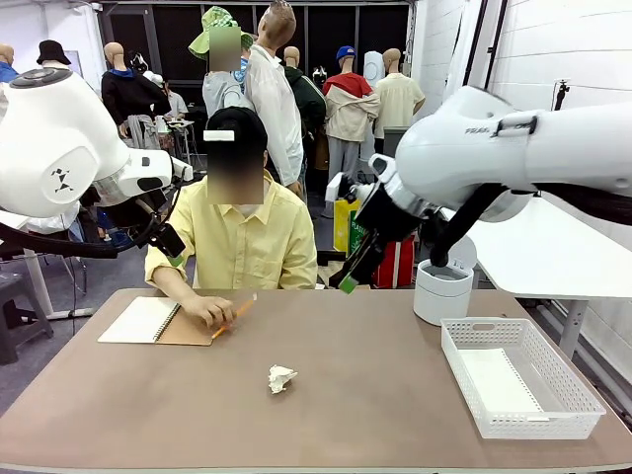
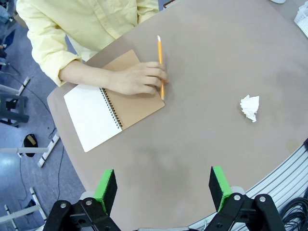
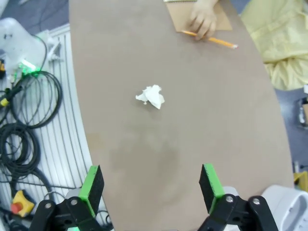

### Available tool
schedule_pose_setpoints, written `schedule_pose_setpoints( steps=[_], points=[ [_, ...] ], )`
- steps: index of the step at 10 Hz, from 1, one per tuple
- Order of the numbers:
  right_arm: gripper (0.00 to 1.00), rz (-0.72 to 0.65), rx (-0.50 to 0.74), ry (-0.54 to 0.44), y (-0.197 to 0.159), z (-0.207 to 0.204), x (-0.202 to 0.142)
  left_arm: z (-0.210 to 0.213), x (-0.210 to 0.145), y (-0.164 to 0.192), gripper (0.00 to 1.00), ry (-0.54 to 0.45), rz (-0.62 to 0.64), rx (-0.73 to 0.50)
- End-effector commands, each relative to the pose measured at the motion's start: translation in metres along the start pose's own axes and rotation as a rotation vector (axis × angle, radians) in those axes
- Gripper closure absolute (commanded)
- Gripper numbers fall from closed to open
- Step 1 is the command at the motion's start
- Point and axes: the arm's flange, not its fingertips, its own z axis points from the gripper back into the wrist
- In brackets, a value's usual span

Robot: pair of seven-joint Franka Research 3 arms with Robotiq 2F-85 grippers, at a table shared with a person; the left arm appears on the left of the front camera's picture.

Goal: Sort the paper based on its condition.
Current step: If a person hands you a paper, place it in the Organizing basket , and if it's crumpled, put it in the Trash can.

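A crumpled wad of white paper (image 1: 281,378) lies near the middle of the brown table (image 1: 375,395), toward the front. It also appears in the left wrist view as a wad (image 2: 250,107) and in the right wrist view as a wad (image 3: 151,96). A flat white sheet (image 1: 499,380) lies inside the mesh basket (image 1: 568,395) at the right. My left gripper (image 2: 162,190) hangs open high above the table's left part, empty, seen from the front as the left gripper (image 1: 170,247). My right gripper (image 3: 151,185) is open and empty too, raised above the table's middle right (image 1: 351,275).
The person across the table rests a hand (image 1: 207,311) holding an orange pencil (image 2: 160,57) on an open spiral notebook (image 1: 143,320). A white round bin (image 1: 441,291) stands behind the basket. Cables (image 3: 29,110) lie off the table's near edge.
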Motion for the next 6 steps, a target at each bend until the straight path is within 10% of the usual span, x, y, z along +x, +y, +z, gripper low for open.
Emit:
schedule_pose_setpoints(
  steps=[1, 6],
  points=[
    [0.0, 0.118, 0.004, 0.048, 0.0, -0.034, 0.021, 0.0, 0.0, 0.001, 0.0, -0.006, -0.002, -0.001],
    [0.0, 0.264, 0.082, 0.154, 0.019, -0.117, 0.038, 0.0, 0.0, 0.001, 0.0, -0.006, -0.002, -0.001]
  ],
)
